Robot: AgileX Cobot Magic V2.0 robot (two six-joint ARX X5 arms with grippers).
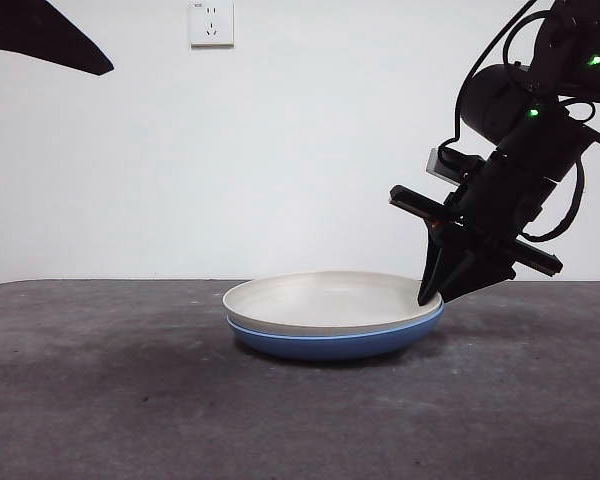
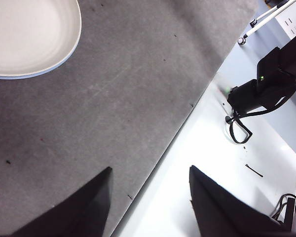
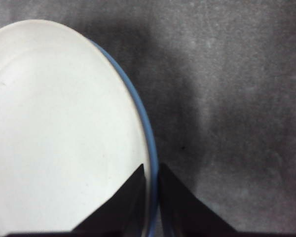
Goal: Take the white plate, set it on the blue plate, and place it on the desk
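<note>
While the wide, shallow, matte cream-white plate [image 1: 330, 300] sits nested inside the glossy medium-blue round plate [image 1: 330, 343], both rest on the broad dark grey-brown mottled table [image 1: 110, 400], roughly at its middle in the front view. Only a thin blue rim [image 3: 147, 128] shows around the white plate [image 3: 59, 128] in the right wrist view.

The right claw [image 1: 438, 292] comes down at a slant from the upper right of the front view, its black tips at the stacked plates' right edge. In the right wrist view its two jaws stand nearly together, one over the white plate's inner rim and the other outside the blue rim, pinching the stacked rims [image 3: 151, 180] between them; the claw [image 3: 151, 173] is clenched on the plates' edge.

The left claw [image 2: 148, 173] waits well apart from the plates, over the table's edge [image 2: 187, 118], its jaws about half open with nothing between them. It shows in the front view only as a black tip [image 1: 40, 35] at the top left corner
</note>
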